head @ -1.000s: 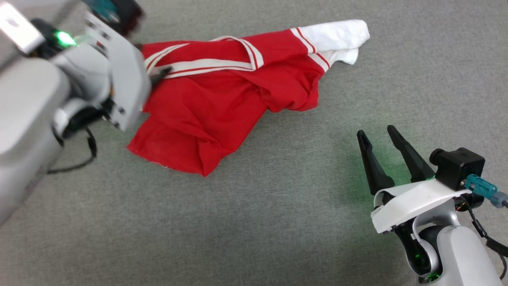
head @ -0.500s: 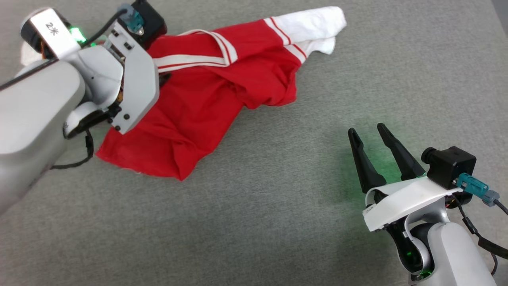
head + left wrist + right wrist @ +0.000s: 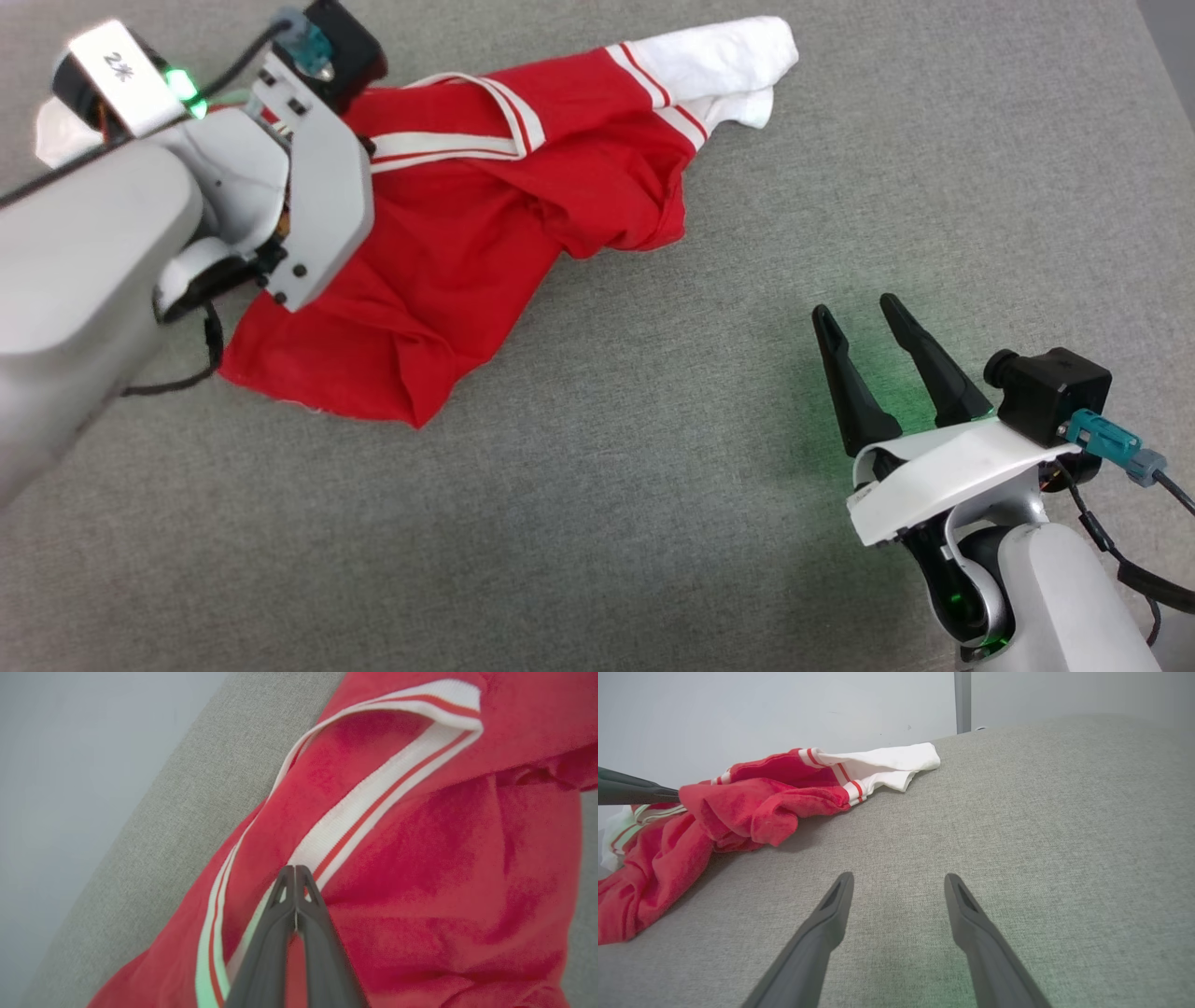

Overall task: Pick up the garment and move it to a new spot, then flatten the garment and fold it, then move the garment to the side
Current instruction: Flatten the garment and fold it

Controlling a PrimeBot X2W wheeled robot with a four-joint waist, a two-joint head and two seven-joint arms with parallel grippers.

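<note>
Over the garment [image 3: 467, 243] at its striped trim [image 3: 373, 798], left gripper [image 3: 295, 873] has both fingers closed, no cloth between them. Garment lies crumpled on grey surface [image 3: 653, 485]. Right gripper [image 3: 854, 315]: fingers spread wide, empty, well apart from garment.

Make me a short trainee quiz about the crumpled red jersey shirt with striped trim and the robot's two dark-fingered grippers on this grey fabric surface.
1. True or false: the right gripper is open and holds nothing.
2. Where does the shut left gripper sit over the crumpled red jersey shirt with white sleeve ends? A) a white sleeve end B) the red-and-white striped trim C) the bottom hem
3. Short answer: does the right gripper touch the shirt?
Key: 1 true. 2 B. 3 No; it sits apart from it, over the bare grey fabric surface.
</note>
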